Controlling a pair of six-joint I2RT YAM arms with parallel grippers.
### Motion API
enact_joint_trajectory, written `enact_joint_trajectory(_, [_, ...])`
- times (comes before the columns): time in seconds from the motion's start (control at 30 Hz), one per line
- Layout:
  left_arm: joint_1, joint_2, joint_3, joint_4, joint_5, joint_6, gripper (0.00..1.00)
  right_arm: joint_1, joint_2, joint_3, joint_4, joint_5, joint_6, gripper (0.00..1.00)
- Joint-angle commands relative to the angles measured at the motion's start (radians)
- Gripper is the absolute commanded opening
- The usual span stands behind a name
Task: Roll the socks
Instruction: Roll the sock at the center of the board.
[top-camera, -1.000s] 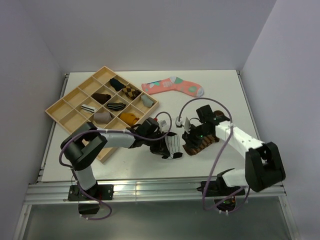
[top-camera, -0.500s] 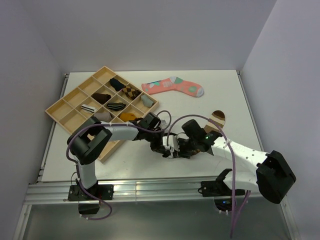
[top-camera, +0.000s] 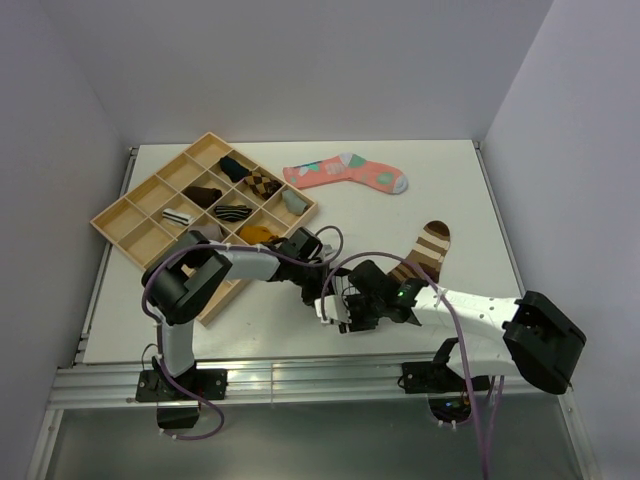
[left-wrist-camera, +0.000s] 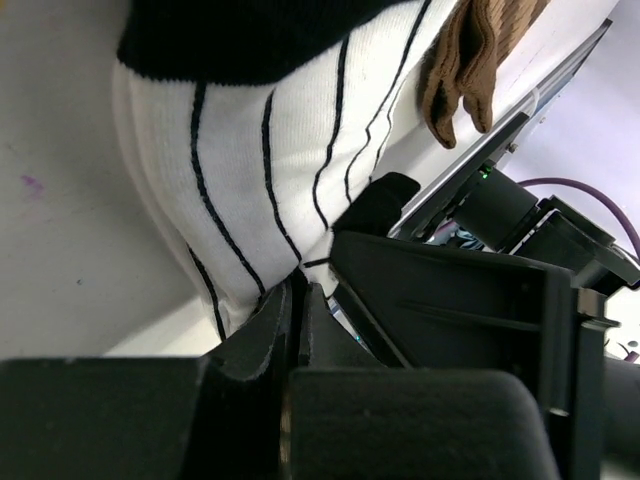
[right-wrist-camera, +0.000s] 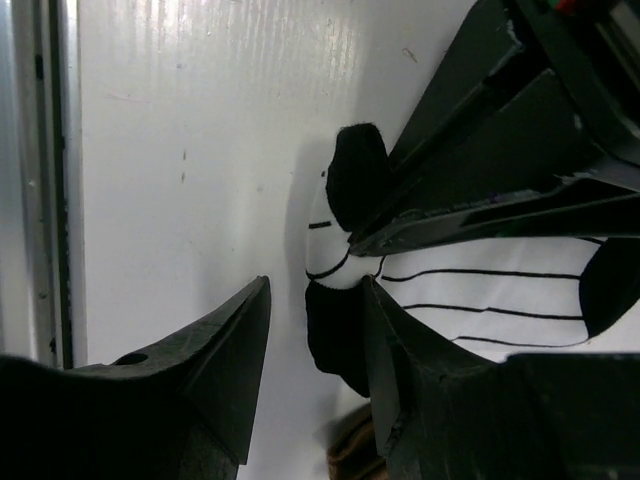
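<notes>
The white sock (left-wrist-camera: 250, 150), a soft ribbed knit with thin black stripes and a black cuff, lies bunched near the front of the smooth bench (top-camera: 450, 190). The left claw (left-wrist-camera: 297, 310) pinches its edge. The right claw (right-wrist-camera: 316, 290) is spread around its black end. The tan-banded brown sock (top-camera: 428, 247) lies flat beside it.

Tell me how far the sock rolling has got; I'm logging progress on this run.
Done: the white sock lies toward the front of the table and the brown sock to its right, around the middle. In hand: the left gripper is shut on the white sock's edge; the right gripper is open at its black end. Left: no roll shows yet, and the brown sock's far end lies flat.
</notes>
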Motion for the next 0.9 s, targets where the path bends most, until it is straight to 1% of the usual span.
enact_joint_trajectory(0.0, [0.0,0.006,0.004,0.048,0.044,-0.019,0.0,0.024,0.025,-0.015,0.084,0.055,0.015,0.45])
enact_joint_trajectory(0.07, [0.002,0.003,-0.003,0.063,0.044,-0.027,0.01,0.027,0.034,-0.011,0.082,0.057,0.019,0.37])
enact_joint_trajectory(0.1, [0.003,-0.002,-0.019,0.088,0.048,-0.033,0.01,0.027,0.029,-0.011,0.082,0.057,0.023,0.28])
enact_joint_trajectory(0.13, [0.008,-0.008,-0.029,0.105,0.051,-0.05,0.03,0.027,0.028,-0.009,0.076,0.062,0.026,0.25])
enact_joint_trajectory(0.17, [0.011,-0.013,-0.047,0.105,0.049,-0.055,0.05,0.027,0.026,-0.006,0.071,0.054,0.03,0.19])
enact_joint_trajectory(0.2, [0.014,-0.031,-0.059,0.162,0.043,-0.062,0.08,0.027,0.028,-0.002,0.062,0.048,0.03,0.17])
enact_joint_trajectory(0.23, [0.017,-0.043,-0.07,0.18,0.02,-0.076,0.12,0.024,0.028,0.003,0.039,0.043,0.032,0.15])
enact_joint_trajectory(0.3, [0.029,-0.091,-0.11,0.241,-0.004,-0.088,0.17,0.022,0.029,0.011,0.01,0.022,0.039,0.12])
enact_joint_trajectory(0.37, [0.032,-0.123,-0.124,0.258,-0.076,-0.087,0.24,0.015,0.035,0.021,-0.013,-0.007,0.044,0.11])
enact_joint_trajectory(0.47, [0.032,-0.192,-0.176,0.333,-0.177,-0.091,0.29,-0.02,0.078,0.061,-0.088,-0.092,0.038,0.1])
enact_joint_trajectory(0.53, [0.034,-0.244,-0.232,0.387,-0.228,-0.105,0.31,-0.063,0.123,0.086,-0.142,-0.144,0.023,0.09])
enact_joint_trajectory(0.57, [0.034,-0.261,-0.252,0.429,-0.285,-0.111,0.31,-0.077,0.14,0.116,-0.165,-0.165,0.012,0.09])
enact_joint_trajectory(0.6, [0.034,-0.299,-0.295,0.457,-0.313,-0.118,0.3,-0.095,0.159,0.136,-0.191,-0.184,0.007,0.09])
enact_joint_trajectory(0.7, [0.029,-0.383,-0.404,0.563,-0.437,-0.15,0.28,-0.154,0.256,0.234,-0.324,-0.265,-0.023,0.09])
enact_joint_trajectory(0.73, [0.031,-0.407,-0.435,0.592,-0.468,-0.162,0.27,-0.172,0.306,0.26,-0.394,-0.289,-0.034,0.09])
enact_joint_trajectory(0.77, [0.025,-0.431,-0.459,0.606,-0.507,-0.162,0.27,-0.204,0.336,0.314,-0.425,-0.305,-0.042,0.09])
enact_joint_trajectory(0.8, [0.017,-0.485,-0.505,0.612,-0.613,-0.159,0.27,-0.215,0.366,0.34,-0.454,-0.308,-0.046,0.08])
enact_joint_trajectory(0.87, [-0.014,-0.545,-0.555,0.626,-0.716,-0.159,0.27,-0.249,0.452,0.408,-0.508,-0.311,-0.036,0.08])
